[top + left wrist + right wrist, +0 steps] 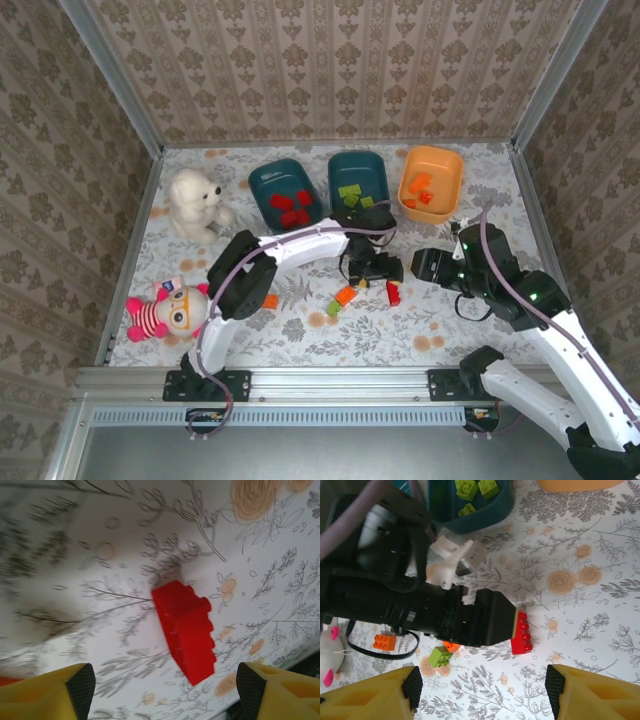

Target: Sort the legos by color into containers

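Note:
A red lego (186,630) lies on the flowered table between and just beyond the yellow fingers (70,692) of my left gripper (165,695), which is open and clear of it. From above, the left gripper (378,272) hovers over this red lego (393,293). An orange lego (345,295) and a green lego (333,308) lie to its left. My right gripper (482,687) is open and holds nothing, high over the table near the red lego (521,632). The left teal container (285,195) holds red legos, the middle teal container (358,178) green ones, the orange container (430,180) orange ones.
A white plush bear (192,203) and a pink striped doll (160,312) sit at the left. Another orange lego (270,300) lies under the left arm's elbow. The left arm's black body (420,605) crosses the right wrist view, with a green lego (440,656) below it.

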